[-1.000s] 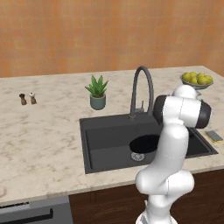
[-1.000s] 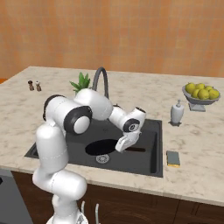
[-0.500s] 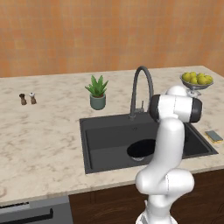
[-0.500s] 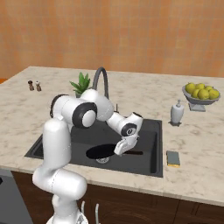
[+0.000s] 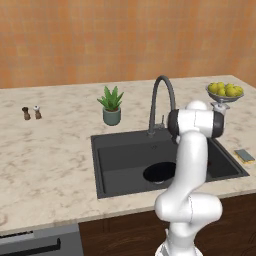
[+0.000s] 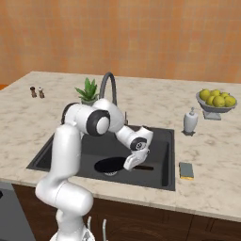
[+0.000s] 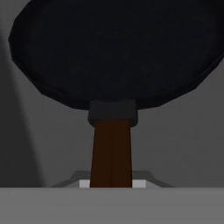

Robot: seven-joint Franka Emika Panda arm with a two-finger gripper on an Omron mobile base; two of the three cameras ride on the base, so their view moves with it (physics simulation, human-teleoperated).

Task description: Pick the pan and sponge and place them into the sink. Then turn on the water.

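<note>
The fingers (image 6: 129, 164) are clamped on the brown handle of the pan (image 7: 113, 48), holding it low inside the sink (image 6: 162, 160), over the basin floor. The sponge (image 6: 187, 170) lies on the table (image 6: 212, 155) just beside the sink's right rim. Behind the sink rises the faucet (image 5: 161, 102), with a potted plant (image 5: 112, 105) to its left
</note>
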